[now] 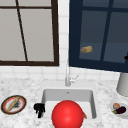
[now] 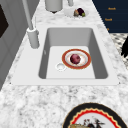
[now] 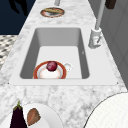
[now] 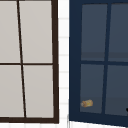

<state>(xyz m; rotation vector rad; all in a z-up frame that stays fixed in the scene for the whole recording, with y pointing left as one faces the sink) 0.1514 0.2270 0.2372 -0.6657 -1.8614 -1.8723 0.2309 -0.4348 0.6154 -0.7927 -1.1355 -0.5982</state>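
The round plate with a dark rim and a red ring (image 1: 3,106) is set on the grey speckled stone table (image 1: 27,87), at nine o'clock of the white sink (image 1: 67,96). A pale, stick-shaped piece of bread (image 1: 13,104) is laid slantwise across it.

The black left hand (image 1: 39,109) is seen at three o'clock of the plate, just beside the sink's left rim and apart from the plate. In the right side view what is judged to be the same hand (image 3: 18,6) is shown with fingers hanging loose and spread, nothing held. The right hand (image 1: 126,58) is cut by the picture's edge at three o'clock, so its fingers cannot be told.

A large glossy red ball (image 1: 67,115) is seen at six o'clock, before the sink. A golden roll (image 1: 86,49) is seen against the dark blue cabinet's glass door.

The plate is judged stiff, smooth, breakable and moderately heavy. It would best be pinched at its three o'clock rim and kept level, since the loose bread could slide off.
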